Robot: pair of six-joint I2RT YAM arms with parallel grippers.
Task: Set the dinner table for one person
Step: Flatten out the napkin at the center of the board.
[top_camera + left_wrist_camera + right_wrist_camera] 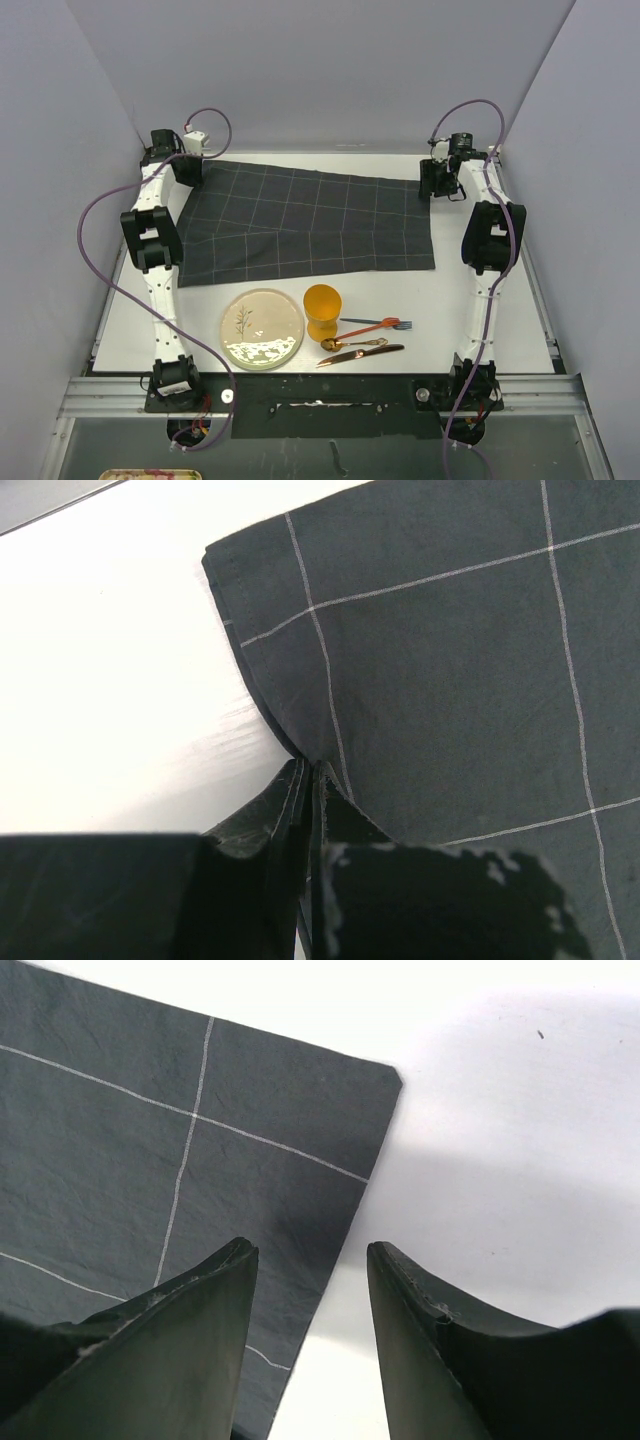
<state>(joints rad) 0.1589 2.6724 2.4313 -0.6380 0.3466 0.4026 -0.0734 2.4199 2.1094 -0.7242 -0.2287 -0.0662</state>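
Progress: early stage, by my judgement. Only the cloth is being dealt with; no place is laid yet.

Far left: the left hand (310,775) is closed tight, pinching the far-left edge of the dark grey gridded cloth (310,220). Fabric gathers into a pucker at the pinch.

Centre: the cloth covers the far half of the white surface (440,310), which lies beneath every item and spans the whole working area. The cloth is not flat. A crease runs across its left part, and the near edge slants.

Near centre, all on bare surface and off the cloth: a round plate (262,329), with an orange cup (322,310) just beside it on the right. Right of the cup lie a fork (375,325), a spoon (352,343) and a knife (360,354), bunched close together.

Far right: the right hand (312,1250) has its fingers apart, straddling the cloth's right edge near the far-right corner. It grips nothing.

Outstanding: smoothing the cloth, then placing the plate, cup and cutlery on it.

Markings: no brand, label or legible writing. The plate carries a plant sprig motif and a white patterned band along its near edge.
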